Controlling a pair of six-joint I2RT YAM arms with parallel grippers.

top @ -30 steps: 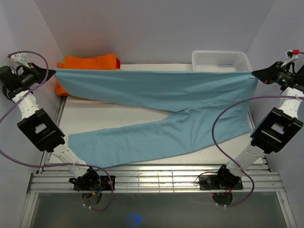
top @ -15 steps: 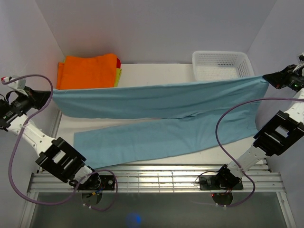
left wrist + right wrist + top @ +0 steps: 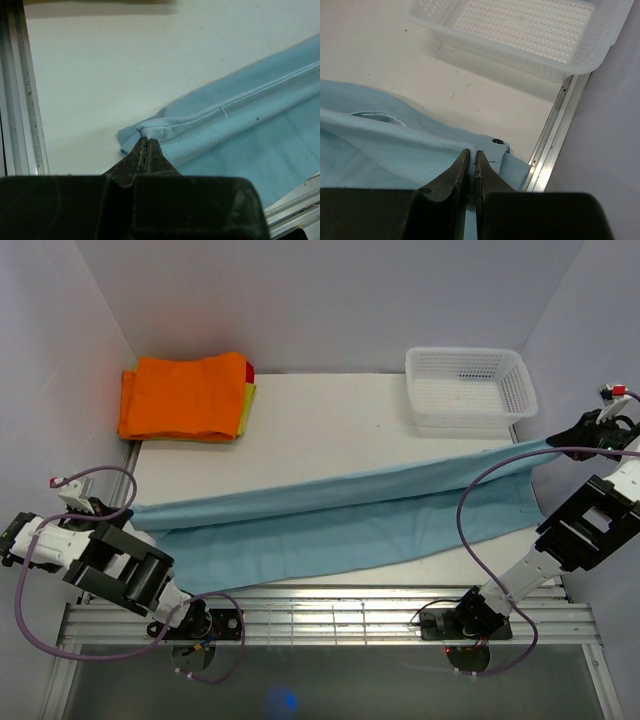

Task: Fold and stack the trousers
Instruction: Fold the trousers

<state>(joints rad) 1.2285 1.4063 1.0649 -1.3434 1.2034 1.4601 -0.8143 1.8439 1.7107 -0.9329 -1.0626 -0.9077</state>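
The light sky-blue trousers lie lengthwise across the near half of the table, one leg held up over the other. My left gripper is shut on the hem end at the left, well above the table; the left wrist view shows the pinched hem at my gripper's tip. My right gripper is shut on the waist end at the right, held well above the table; in the right wrist view the cloth is clamped between my jaws.
A stack of folded cloths with a bright orange garment on top sits at the back left. A white plastic basket stands at the back right, also in the right wrist view. Metal rails run along the near edge.
Both grippers have come toward the near edge and down, carrying the upper leg of the trousers over the lower one. The upper leg still hangs stretched between the grippers.
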